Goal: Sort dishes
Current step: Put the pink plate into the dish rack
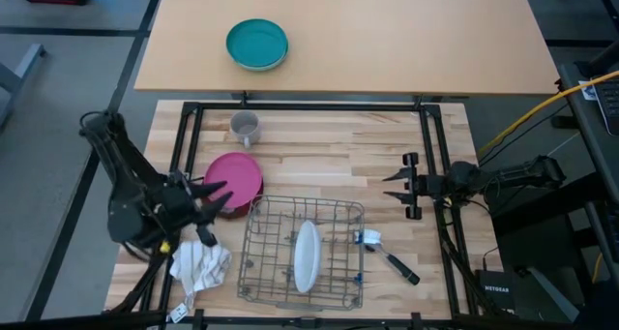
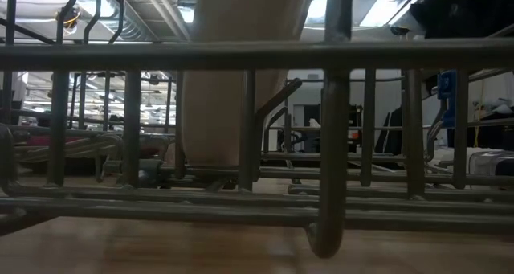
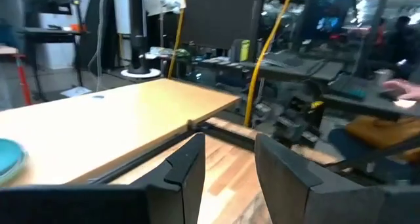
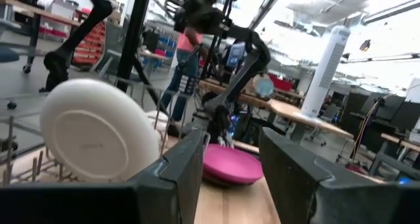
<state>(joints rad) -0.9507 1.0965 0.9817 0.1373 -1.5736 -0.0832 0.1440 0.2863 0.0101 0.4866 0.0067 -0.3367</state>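
The white plate [image 1: 306,255] stands on edge in the wire dish rack [image 1: 261,272]; it also shows in the right wrist view [image 4: 98,129] and the low view [image 2: 233,89]. The magenta-pink plate [image 1: 237,178] lies on the dark red plate left of the rack and shows in the right wrist view [image 4: 233,165]. The pale green plate is out of view. My left gripper [image 1: 215,212] is open and empty high above the table. My right gripper [image 1: 406,185] is open and empty, right of the rack, pointing left.
A teal bowl [image 1: 257,44] sits on the tan far table. A small grey mug [image 1: 246,129] stands beyond the pink plate. A white cloth [image 1: 198,267] lies left of the rack. A dish brush [image 1: 385,253] lies at the rack's right.
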